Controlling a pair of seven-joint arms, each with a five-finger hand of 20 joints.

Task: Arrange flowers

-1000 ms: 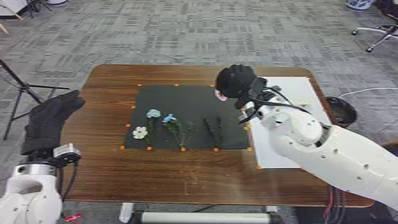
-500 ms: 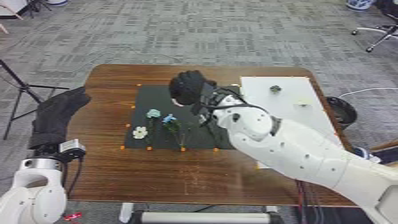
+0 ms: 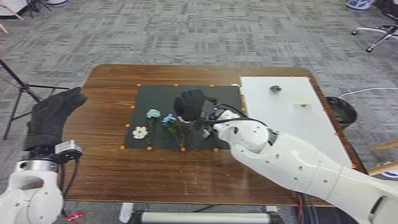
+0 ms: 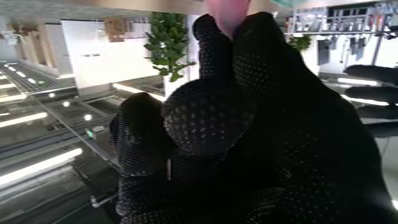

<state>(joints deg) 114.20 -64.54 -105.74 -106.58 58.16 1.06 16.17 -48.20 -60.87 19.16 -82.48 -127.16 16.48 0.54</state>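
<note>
Mat [image 3: 160, 94] is the landmark: the right hand [image 3: 189, 103] is over its middle, with a pink bloom [image 4: 228, 16] pinched between its fingertips. In the head view that bloom is on the side of the hand toward the mat's near edge. The left hand [image 3: 51, 117] rests well off the mat's left side, fingers loose and apart, so the right is plainly the nearer one for the coming move.

In the wrist view the bloom's long axis runs roughly along the fingers, its far end poking out past the tips. I cannot tell which way its stem goes; the glove hides it.

Toward the mat's left side are the teal bloom [image 3: 154, 113], the blue bloom [image 3: 169, 118] and the white bloom [image 3: 140, 133]. Stems [image 3: 180, 138] under the blue one run toward the mat's near edge, heads toward its far edge. The step looks to be placing the pink one among them. Lining it up likely means turning its stem toward the near edge; lowered askew, it could knock the blue one.
</note>
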